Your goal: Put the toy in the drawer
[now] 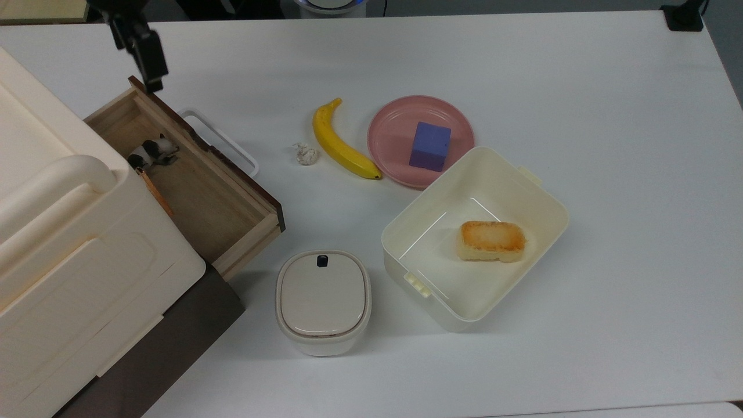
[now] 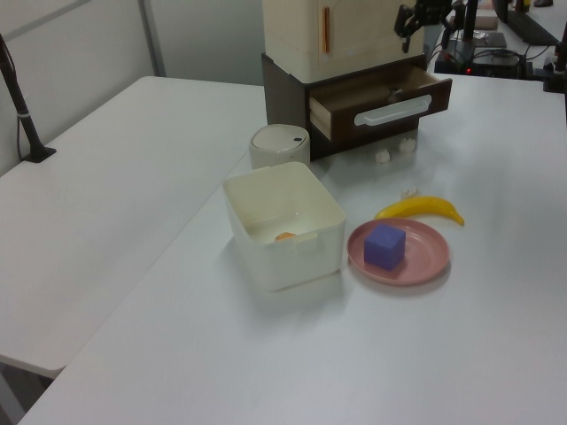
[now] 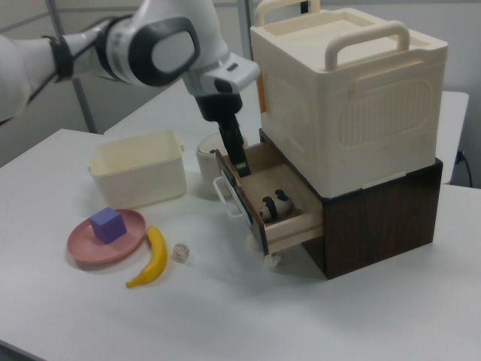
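Since the toy (image 1: 153, 152) already lies inside the open drawer (image 1: 212, 200), below the end effector (image 1: 152, 72), a clean retreat means rising straight up, clear of the drawer's rim; its fingers are parted.

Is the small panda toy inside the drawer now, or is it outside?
Inside. The toy lies on the wooden floor of the open drawer, near its back corner under the cream box. The hand is raised, apart from it.
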Available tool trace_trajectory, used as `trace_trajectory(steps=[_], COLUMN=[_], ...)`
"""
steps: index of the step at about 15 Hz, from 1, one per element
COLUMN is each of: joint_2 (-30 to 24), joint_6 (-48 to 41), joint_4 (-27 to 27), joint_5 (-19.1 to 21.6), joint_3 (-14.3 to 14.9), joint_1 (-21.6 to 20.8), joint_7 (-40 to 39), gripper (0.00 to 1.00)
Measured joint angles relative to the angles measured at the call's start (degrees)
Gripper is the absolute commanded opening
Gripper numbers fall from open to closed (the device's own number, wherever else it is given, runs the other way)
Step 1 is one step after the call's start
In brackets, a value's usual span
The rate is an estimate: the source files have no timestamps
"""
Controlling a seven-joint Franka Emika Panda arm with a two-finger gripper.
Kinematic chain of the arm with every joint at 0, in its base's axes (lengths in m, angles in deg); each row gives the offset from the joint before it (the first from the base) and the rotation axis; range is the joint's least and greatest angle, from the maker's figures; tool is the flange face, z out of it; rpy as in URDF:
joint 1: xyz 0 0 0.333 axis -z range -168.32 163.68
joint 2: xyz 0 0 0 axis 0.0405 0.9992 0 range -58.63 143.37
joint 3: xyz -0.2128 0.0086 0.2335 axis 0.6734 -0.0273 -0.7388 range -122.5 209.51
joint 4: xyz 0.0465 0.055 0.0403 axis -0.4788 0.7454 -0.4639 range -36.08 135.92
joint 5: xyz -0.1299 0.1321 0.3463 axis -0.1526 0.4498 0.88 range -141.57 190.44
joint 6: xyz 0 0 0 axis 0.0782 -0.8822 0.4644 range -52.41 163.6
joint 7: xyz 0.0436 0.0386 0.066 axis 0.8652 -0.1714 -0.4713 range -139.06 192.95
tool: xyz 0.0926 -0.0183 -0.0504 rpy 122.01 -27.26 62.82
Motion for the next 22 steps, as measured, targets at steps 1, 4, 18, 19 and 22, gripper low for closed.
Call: trace_trajectory(steps=[1, 4, 18, 19, 22], joint_2=[-1.11, -2.28, -7.28, -7.17, -6.75], joint_6=[-2.46, -7.81, -20.73, -20.73, -20.73], joint_4=[-0.62, -2.13, -4.82, -4.81, -4.77], joint_5=[0.0, 0.01, 5.71, 5.71, 5.71], joint_3=[-0.04, -0.37, 1.35, 1.34, 1.35], joint_1=[-0.3, -1.24, -6.33, -6.35, -6.35], joint_7=[-4.41, -13.72, -39.4, -39.44, -39.44], gripper=[1.0, 1.0, 1.0, 1.0, 1.0])
